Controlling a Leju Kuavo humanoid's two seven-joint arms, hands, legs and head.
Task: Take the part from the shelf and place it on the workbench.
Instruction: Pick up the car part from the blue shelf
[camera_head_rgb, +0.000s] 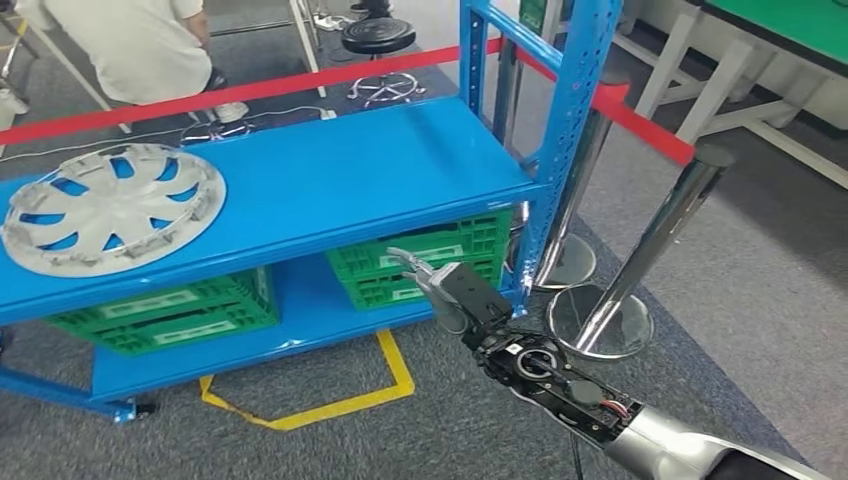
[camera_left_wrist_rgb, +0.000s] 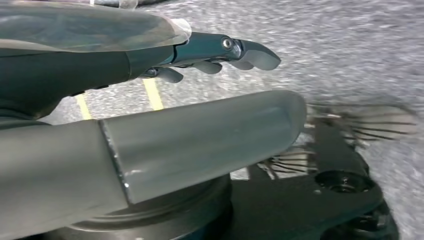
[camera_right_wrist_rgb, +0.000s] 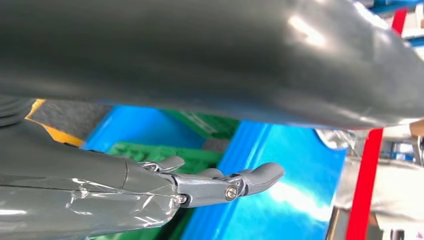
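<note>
The part, a silver hubcap (camera_head_rgb: 112, 207), lies flat at the left end of the blue shelf's (camera_head_rgb: 350, 180) upper deck. My right hand (camera_head_rgb: 445, 285) reaches forward below the deck's front edge, in front of a green crate, well to the right of the hubcap. Its fingers (camera_right_wrist_rgb: 250, 180) are stretched out and apart, holding nothing. In the left wrist view my left hand (camera_left_wrist_rgb: 125, 65) hangs over the grey floor, its fingers (camera_left_wrist_rgb: 250, 54) straight and apart from the thumb (camera_left_wrist_rgb: 200, 140), with nothing in it.
Two stacks of green crates (camera_head_rgb: 420, 260) (camera_head_rgb: 165, 315) sit on the lower deck. The shelf's blue post (camera_head_rgb: 570, 120) stands just right of my hand, with chrome stanchions (camera_head_rgb: 640, 260) and a red belt (camera_head_rgb: 640, 120) beyond. Yellow tape (camera_head_rgb: 330, 405) marks the floor. A person in white (camera_head_rgb: 130, 40) sits behind.
</note>
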